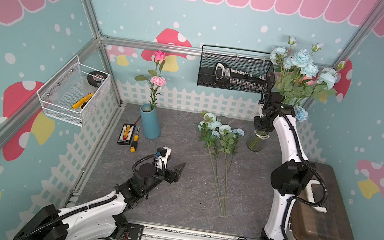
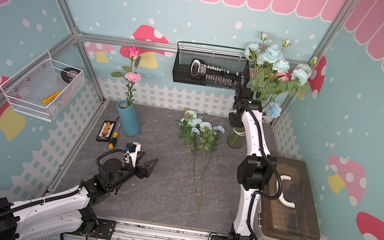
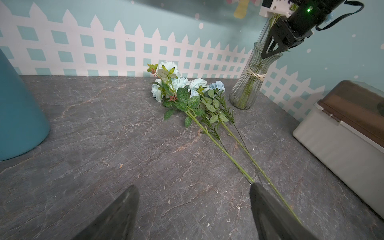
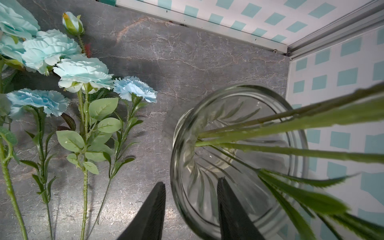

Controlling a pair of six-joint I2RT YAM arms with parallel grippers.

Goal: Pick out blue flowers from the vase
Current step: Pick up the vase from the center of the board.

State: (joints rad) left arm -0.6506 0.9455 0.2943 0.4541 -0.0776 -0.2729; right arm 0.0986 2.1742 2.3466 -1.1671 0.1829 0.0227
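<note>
Blue flowers partly out, lying beside the right gripper, spread empty at the vase, where several more seemingly stand.

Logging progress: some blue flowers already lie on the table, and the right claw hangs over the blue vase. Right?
Not quite: the right claw hangs over the glass vase, not the blue vase, as the right wrist view shows. The blue flowers do lie on the table.

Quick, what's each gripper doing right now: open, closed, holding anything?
Left gripper: open, empty.
Right gripper: open, straddling the rim of the clear ribbed glass vase, gripping nothing.
</note>
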